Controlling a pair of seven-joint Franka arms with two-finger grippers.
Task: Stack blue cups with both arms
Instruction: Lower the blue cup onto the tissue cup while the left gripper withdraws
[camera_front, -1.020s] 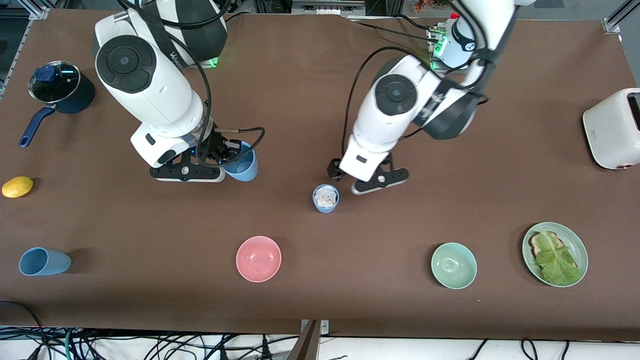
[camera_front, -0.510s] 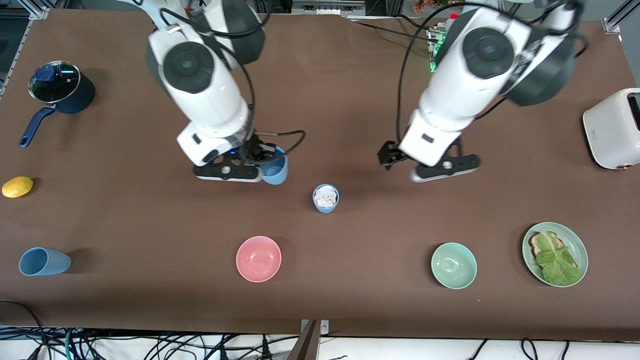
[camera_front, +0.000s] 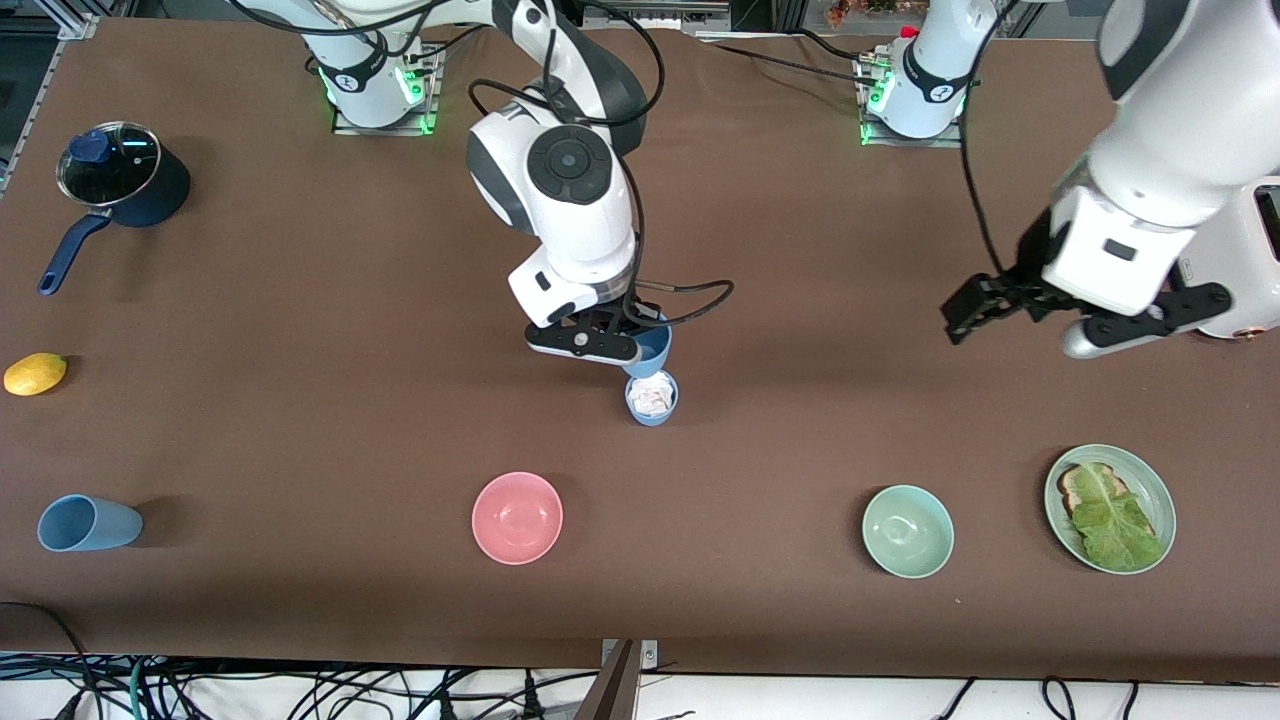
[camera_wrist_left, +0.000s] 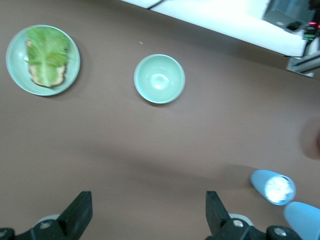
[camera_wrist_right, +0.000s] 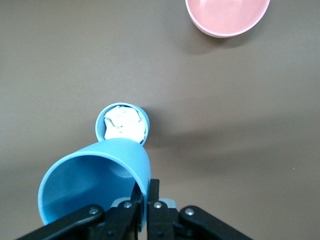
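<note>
Pinching the rim of a tilted blue cup (camera_front: 648, 352), the right pincer (camera_front: 640, 340) hangs over the standing, paper-stuffed cup (camera_front: 651, 397) at mid-counter (camera_front: 300, 420), while toward three o'clock the left pincer (camera_front: 1035, 320) hovers, fingers spread, empty.

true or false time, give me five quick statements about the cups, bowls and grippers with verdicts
1. The right gripper holds a blue cup by its rim. True.
2. The standing cup is empty. False: something white and crumpled sits inside it.
3. The left gripper holds a cup. False: its fingers are open with nothing between them, above bare table near the toaster.
4. A third cup lies on its side toward the right arm's end of the table. True.
5. The pink bowl holds lettuce. False: it is empty; the lettuce lies on the plate.
</note>
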